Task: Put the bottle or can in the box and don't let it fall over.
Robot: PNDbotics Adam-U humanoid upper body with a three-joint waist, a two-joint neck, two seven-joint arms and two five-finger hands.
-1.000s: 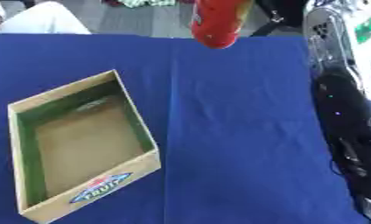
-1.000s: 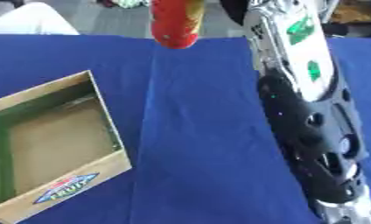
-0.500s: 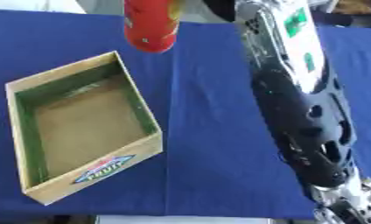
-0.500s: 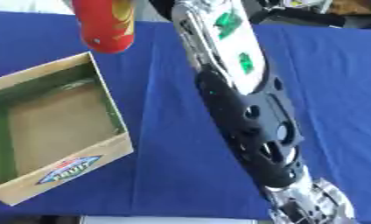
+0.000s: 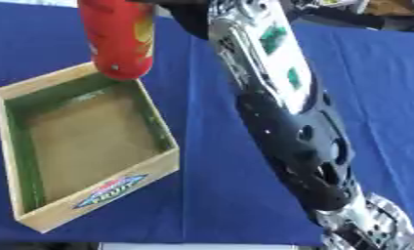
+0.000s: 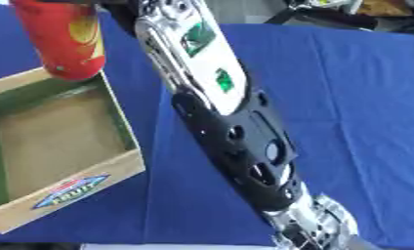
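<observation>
Red can [image 5: 116, 36] hangs upright below the right robot hand, which is out of view; grip state cannot be told. Can base sits over the far rim of the wooden box [image 5: 108, 191]. Risk: lowered here, it catches the rim and topples.

the can [image 5: 118, 39] hangs above the far edge of the box [image 5: 39, 222], left of the arm [image 5: 279, 112].

Blue-clothed table [image 5: 244, 205], open wooden box [image 5: 48, 215] at its left.

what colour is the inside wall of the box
Green on the inner walls of the box, over a tan floor; clearest in the left eye view.
</observation>
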